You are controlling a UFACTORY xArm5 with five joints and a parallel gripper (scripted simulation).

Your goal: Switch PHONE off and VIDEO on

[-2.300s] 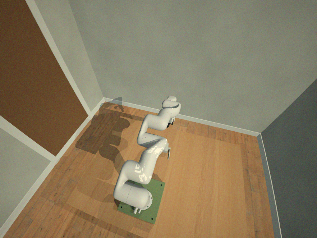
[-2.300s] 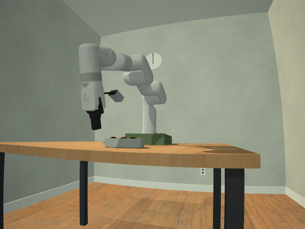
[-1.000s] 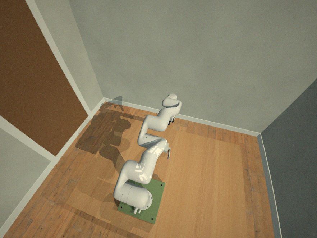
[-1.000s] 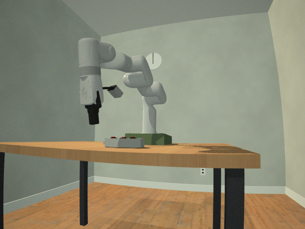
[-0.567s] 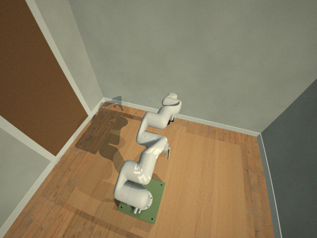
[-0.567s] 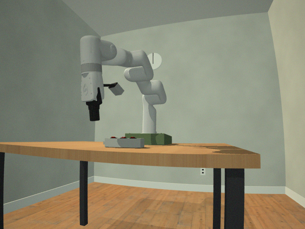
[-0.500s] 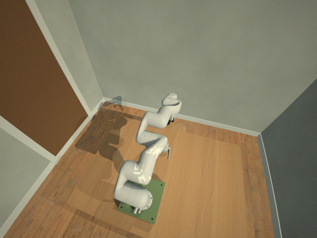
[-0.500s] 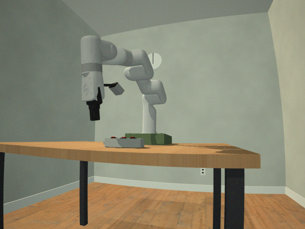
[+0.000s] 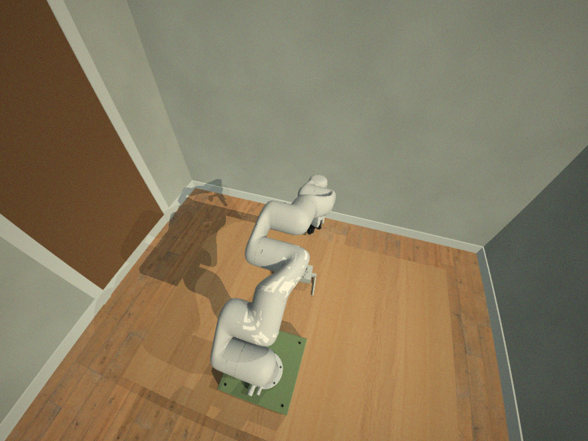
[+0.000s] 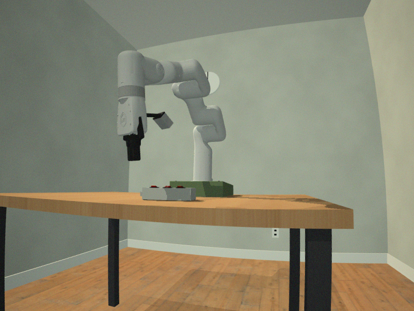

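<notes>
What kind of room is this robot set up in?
Probably a plain indoor test room: a wooden table carrying the arm's green base and a power strip, plank floor, walls with a round white clock on one, a wall outlet.
</notes>
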